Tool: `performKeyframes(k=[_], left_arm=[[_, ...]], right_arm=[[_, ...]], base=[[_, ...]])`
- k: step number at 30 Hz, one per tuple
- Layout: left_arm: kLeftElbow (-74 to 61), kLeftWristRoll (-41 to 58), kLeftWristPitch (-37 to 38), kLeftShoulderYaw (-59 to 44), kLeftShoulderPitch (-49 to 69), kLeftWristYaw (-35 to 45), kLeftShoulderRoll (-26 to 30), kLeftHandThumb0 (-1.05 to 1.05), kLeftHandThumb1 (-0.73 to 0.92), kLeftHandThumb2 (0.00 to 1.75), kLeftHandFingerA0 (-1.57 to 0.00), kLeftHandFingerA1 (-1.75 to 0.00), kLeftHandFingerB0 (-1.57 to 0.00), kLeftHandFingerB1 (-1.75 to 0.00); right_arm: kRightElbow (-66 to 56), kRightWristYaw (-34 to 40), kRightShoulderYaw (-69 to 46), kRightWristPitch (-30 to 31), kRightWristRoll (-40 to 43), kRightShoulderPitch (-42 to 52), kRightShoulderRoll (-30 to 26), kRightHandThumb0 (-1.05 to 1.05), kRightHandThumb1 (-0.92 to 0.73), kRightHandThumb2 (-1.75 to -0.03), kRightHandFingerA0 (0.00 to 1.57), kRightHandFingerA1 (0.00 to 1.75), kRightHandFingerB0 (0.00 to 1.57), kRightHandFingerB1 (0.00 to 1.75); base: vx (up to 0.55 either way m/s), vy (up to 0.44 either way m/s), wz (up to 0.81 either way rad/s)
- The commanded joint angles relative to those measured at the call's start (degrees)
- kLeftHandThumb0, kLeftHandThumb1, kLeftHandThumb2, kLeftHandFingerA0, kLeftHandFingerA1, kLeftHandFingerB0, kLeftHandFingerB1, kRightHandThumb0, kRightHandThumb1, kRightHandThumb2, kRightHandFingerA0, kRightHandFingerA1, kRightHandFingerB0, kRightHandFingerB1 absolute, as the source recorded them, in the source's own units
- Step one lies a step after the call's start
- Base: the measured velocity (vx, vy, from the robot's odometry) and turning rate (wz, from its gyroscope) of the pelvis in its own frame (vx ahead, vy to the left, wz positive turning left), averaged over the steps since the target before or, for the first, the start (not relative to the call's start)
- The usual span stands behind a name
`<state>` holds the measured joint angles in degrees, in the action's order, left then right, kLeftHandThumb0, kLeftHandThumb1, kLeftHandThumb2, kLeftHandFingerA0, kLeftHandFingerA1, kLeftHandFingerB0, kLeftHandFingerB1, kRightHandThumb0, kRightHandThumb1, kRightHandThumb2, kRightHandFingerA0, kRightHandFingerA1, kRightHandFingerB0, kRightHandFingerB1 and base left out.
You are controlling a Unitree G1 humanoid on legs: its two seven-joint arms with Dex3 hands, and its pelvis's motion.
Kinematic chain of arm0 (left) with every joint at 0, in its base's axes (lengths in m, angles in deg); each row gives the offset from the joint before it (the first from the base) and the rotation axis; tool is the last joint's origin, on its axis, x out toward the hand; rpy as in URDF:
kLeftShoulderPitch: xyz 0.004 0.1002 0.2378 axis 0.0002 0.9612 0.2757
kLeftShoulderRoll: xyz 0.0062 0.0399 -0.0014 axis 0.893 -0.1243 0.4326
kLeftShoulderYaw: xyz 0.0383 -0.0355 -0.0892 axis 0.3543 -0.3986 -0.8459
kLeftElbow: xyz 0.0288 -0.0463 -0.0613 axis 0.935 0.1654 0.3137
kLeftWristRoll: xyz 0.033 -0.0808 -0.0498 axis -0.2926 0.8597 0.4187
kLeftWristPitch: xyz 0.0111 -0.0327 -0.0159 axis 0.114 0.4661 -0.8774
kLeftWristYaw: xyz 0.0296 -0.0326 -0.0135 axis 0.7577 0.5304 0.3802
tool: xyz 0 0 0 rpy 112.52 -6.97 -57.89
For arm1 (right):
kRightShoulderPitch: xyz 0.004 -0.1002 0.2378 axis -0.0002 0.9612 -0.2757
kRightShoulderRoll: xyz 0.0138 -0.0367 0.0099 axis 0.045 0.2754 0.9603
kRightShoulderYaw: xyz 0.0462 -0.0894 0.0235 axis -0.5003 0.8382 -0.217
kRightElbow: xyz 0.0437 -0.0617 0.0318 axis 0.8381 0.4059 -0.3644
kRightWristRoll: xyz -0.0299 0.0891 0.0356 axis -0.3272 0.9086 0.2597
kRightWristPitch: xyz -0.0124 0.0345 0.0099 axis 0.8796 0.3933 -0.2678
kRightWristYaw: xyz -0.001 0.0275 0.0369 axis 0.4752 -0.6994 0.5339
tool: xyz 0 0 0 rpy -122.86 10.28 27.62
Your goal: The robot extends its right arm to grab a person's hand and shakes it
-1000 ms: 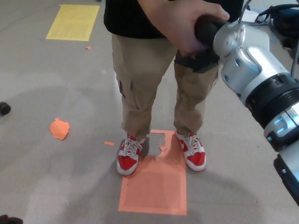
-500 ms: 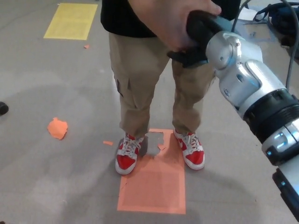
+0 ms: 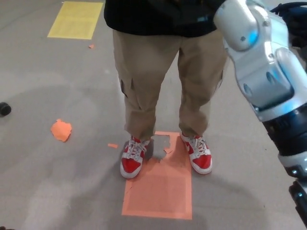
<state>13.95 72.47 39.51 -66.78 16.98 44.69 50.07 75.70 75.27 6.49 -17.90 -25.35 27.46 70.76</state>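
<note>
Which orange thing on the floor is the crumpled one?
Find the person's red shoes standing on the big flat orange rectangle. Look toward the picture's left, across bare grey floor. The crumpled orange scrap lies alone there, lumpy and ragged-edged, unlike the flat rectangle.

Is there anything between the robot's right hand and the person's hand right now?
That cannot be judged from this view. The right forearm rises out of the top of the picture, so neither the robot's right hand nor the person's hand shows. Only the person's black shirt, trousers and red shoes are visible below.
</note>
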Motion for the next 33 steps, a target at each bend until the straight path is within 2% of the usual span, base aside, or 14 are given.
performKeyframes(k=[1, 2, 6, 9, 16, 18, 21, 22, 25, 26, 27, 28, 32, 33], left_arm=[[-0.24, -0.43, 1.52, 0.28, 0.66, -0.13, 1.53, -0.32, 0.64, 1.15, -0.02, -0.47, -0.01, -0.46], [-0.22, -0.38, 1.55, 0.27, 0.68, 0.01, 1.58, -0.64, 0.92, 0.72, -0.24, -0.36, -0.17, -0.31], [-0.18, 0.05, 1.04, -0.01, 0.05, 0.53, 1.51, -0.32, 0.63, 1.15, -0.02, -0.47, -0.01, -0.46], [-0.42, 0.3, 0.88, -0.21, 0.02, 0.82, 1.58, -0.32, 0.64, 1.15, -0.02, -0.47, 0.0, -0.46], [0.08, 0.29, 0.78, -0.36, -0.9, 0.87, 1.62, -0.31, 0.66, 1.16, -0.01, -0.47, 0.0, -0.46], [0.04, -0.13, 0.83, -0.1, -0.9, 0.1, 1.65, -0.59, 0.92, 0.72, -0.22, -0.35, -0.18, -0.31], [0.08, 0.08, 0.22, -0.22, -1.18, -0.01, 1.34, -0.62, 0.92, 0.7, -0.23, -0.35, -0.17, -0.3], [0.13, 0.38, 0.33, -0.45, -1.12, 0.15, 1.29, -0.32, 0.64, 1.15, -0.01, -0.47, 0.0, -0.46], [0.24, 0.92, 1.42, -0.88, -0.76, 0.58, 1.25, -0.32, 0.65, 1.15, -0.01, -0.47, -0.01, -0.46], [0.56, 0.84, 1.26, -0.92, -0.95, 0.0, 1.09, -0.61, 0.92, 0.69, -0.23, -0.34, -0.2, -0.3], [0.7, 0.8, 1.2, -0.93, -1.04, -0.26, 1.02, -0.61, 0.92, 0.69, -0.23, -0.34, -0.2, -0.3], [1.12, -0.53, 1.06, 0.24, -1.36, -0.39, 1.36, -0.33, 0.63, 1.15, -0.01, -0.47, 0.0, -0.46], [0.8, -0.23, 1.07, 0.16, -0.22, 0.18, 1.58, -0.69, 0.8, 1.1, -0.07, -0.44, -0.03, -0.37], [0.49, 0.49, 1.43, -0.39, 0.19, 0.69, 1.54, -0.66, 0.92, 0.77, -0.08, -0.3, -0.05, -0.25]], right_arm=[[13.88, 1.4, 0.63, 0.22, 0.24, 0.67, -0.08, -0.13, -0.65, -0.59, 0.88, 0.57, 0.46, 0.42], [17.44, 1.89, 0.8, -0.6, 0.49, 0.4, 0.4, -0.13, -0.67, -0.59, 0.84, 0.56, 0.47, 0.42], [31.98, 3.57, 1.3, -5.12, 1.6, -0.39, 2.32, -0.17, -0.69, -0.6, 0.93, 0.62, 0.47, 0.43], [36.57, 3.92, 2.14, -7.77, 1.56, 0.01, 2.99, -0.16, -0.58, -0.56, 0.5, 0.48, 0.49, 0.44], [36.59, 5.34, 1.32, -9.79, 2.03, -2.32, 3.31, -0.2, -0.74, -0.62, 0.77, 0.56, 0.48, 0.42], [34.29, 5.88, 0.9, -9.49, 2.2, -2.37, 3.29, -0.19, -0.77, -0.62, 0.84, 0.58, 0.49, 0.42], [21.04, 4.08, 0.04, -7.0, 1.86, -1.54, 1.76, -0.19, -0.64, -0.6, 0.97, 0.62, 0.47, 0.42], [13.53, 2.5, -0.45, -5.01, 1.47, -1.06, 1.05, -0.19, -0.71, -0.62, 1.02, 0.6, 0.45, 0.4], [-0.79, 0.13, -2.08, -0.45, 1.02, -0.05, 0.56, -0.21, -0.77, -0.64, 1.04, 0.6, 0.46, 0.4], [-5.48, -0.84, -2.81, 0.56, 1.04, -0.16, 0.32, -0.21, -0.81, -0.64, 1.01, 0.6, 0.45, 0.4], [-7.55, -1.29, -3.11, 1.04, 1.03, -0.19, 0.22, -0.21, -0.81, -0.64, 1.01, 0.6, 0.45, 0.4], [-15.66, -1.6, -5.63, 0.84, 2.78, -0.42, 0.58, -0.17, -0.83, -0.65, 0.97, 0.8, 0.46, 0.39], [-28.47, -5.38, -6.9, 6.4, -0.18, -2.54, -0.76, -0.23, -0.81, -0.65, 1.16, 0.69, 0.49, 0.41], [-29.8, -5.69, -7.08, 6.57, -0.49, -2.62, -1.05, -0.22, -0.8, -0.65, 1.17, 0.69, 0.51, 0.42]], base=[[0.0, 0.0, 0.0], [0.0, 0.0, 0.0], [0.0, 0.0, 0.0], [0.0, 0.0, 0.0], [0.0, 0.0, 0.0], [0.0, 0.0, 0.0], [0.0, 0.0, 0.0], [0.0, 0.0, 0.0], [0.0, 0.0, 0.0], [0.0, 0.0, 0.0], [0.0, 0.0, 0.0], [0.0, 0.0, 0.0], [0.0, 0.0, 0.0], [0.0, 0.0, 0.0]])
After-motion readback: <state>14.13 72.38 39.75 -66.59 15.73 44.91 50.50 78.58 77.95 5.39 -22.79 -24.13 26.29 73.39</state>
